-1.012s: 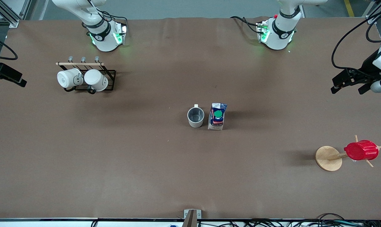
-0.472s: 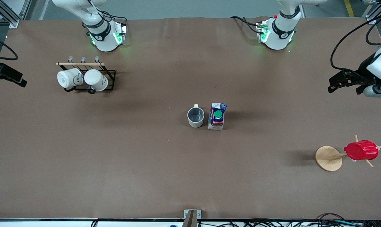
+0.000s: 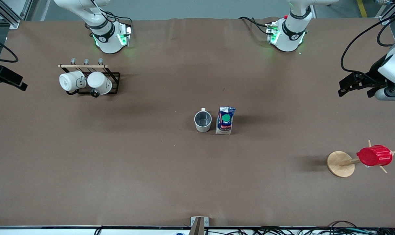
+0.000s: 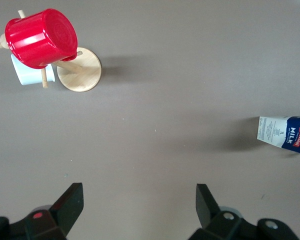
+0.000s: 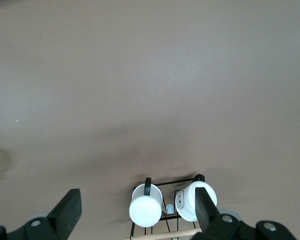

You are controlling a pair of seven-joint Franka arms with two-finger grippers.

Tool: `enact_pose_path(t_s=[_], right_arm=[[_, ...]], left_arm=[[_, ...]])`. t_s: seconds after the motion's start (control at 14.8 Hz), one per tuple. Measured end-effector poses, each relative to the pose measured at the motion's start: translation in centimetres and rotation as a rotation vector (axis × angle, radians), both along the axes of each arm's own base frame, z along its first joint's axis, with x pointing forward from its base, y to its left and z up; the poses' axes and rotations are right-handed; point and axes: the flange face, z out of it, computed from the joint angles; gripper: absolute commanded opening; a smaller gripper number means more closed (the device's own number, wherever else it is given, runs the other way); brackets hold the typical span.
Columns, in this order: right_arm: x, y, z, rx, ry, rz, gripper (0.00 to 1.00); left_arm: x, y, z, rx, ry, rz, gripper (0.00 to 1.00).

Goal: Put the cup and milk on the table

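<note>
The pale grey cup (image 3: 203,121) stands upright on the brown table (image 3: 145,176) near its middle, its handle toward the arms' bases. The blue-and-white milk (image 3: 225,120) with a green cap stands right beside it, toward the left arm's end. The milk also shows at the edge of the left wrist view (image 4: 286,135). My left gripper (image 3: 354,91) is open and empty in the air at the left arm's end of the table, well apart from both; its left wrist view (image 4: 139,202) shows bare table between the jaws. My right gripper (image 3: 11,81) is open and empty at the right arm's end, over the table beside the mug rack (image 5: 137,206).
A black wire rack (image 3: 114,78) with two white mugs (image 3: 69,81) (image 3: 100,83) stands near the right arm's base. A wooden stand (image 3: 340,164) holding a red ribbed cup (image 3: 374,155) is at the left arm's end, nearer the front camera.
My left gripper has drifted a little toward the table's middle. The cup, the milk and the right gripper have not moved.
</note>
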Motion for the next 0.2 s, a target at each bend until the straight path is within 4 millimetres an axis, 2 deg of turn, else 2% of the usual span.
enact_pose_path(t_s=[0.2], right_arm=[[0.02, -0.12, 0.03, 0.0, -0.003, -0.002, 1.0]], left_arm=[[-0.01, -0.1, -0.07, 0.0, 0.002, 0.002, 0.99]])
